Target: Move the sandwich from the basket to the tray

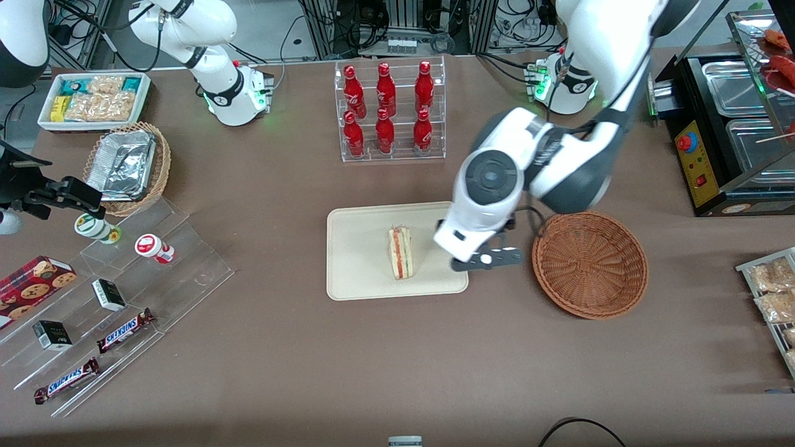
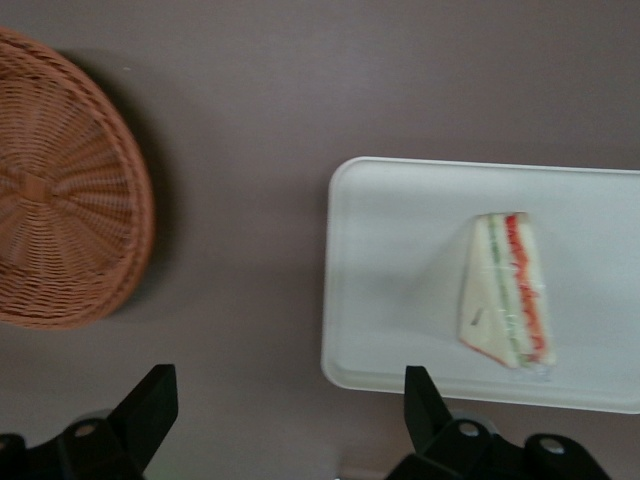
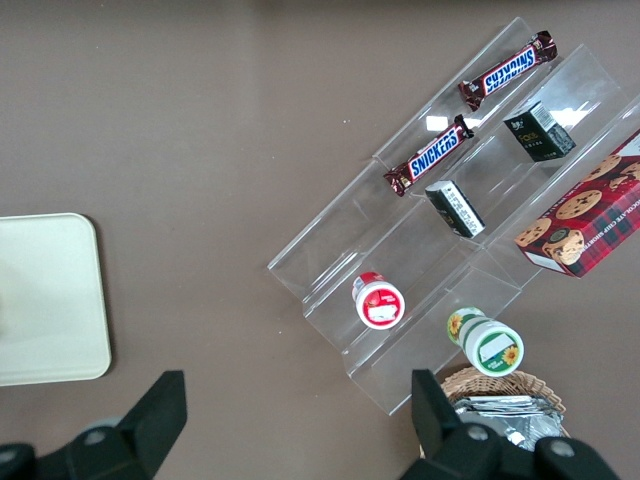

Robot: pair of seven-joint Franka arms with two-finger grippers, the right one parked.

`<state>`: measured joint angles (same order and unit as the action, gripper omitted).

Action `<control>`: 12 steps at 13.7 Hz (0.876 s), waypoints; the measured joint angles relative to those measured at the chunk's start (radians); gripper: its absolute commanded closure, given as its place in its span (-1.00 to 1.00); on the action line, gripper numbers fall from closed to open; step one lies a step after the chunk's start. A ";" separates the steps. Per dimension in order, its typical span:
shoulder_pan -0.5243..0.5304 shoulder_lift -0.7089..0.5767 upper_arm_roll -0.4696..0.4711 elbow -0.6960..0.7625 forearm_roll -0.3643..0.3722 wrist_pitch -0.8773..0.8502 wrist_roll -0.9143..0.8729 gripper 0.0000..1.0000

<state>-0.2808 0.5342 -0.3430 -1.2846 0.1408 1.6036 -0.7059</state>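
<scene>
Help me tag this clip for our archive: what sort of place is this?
Probably a lab mock-up of a snack counter. Red bottles fill a clear rack, Snickers bars lie on acrylic steps, and cable racks stand at the table's edge. The sandwich lies on the tray; the open claw hovers between tray and basket.

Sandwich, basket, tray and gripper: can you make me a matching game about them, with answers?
Things:
1. sandwich
2. basket
3. tray
4. gripper

States:
A. reddish-brown wicker, nothing in it
B. open, holding nothing, above the tray's edge nearest the basket
C. flat and beige, carrying the sandwich
D. white bread with red and green layers, lying on the tray

Pairs: 1-D, 2-A, 3-C, 4-B
</scene>
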 measured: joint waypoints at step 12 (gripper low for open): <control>0.292 -0.300 0.002 -0.274 -0.066 -0.051 0.357 -1.00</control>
<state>0.0117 0.2346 -0.3411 -1.5584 0.0749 1.5528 -0.3488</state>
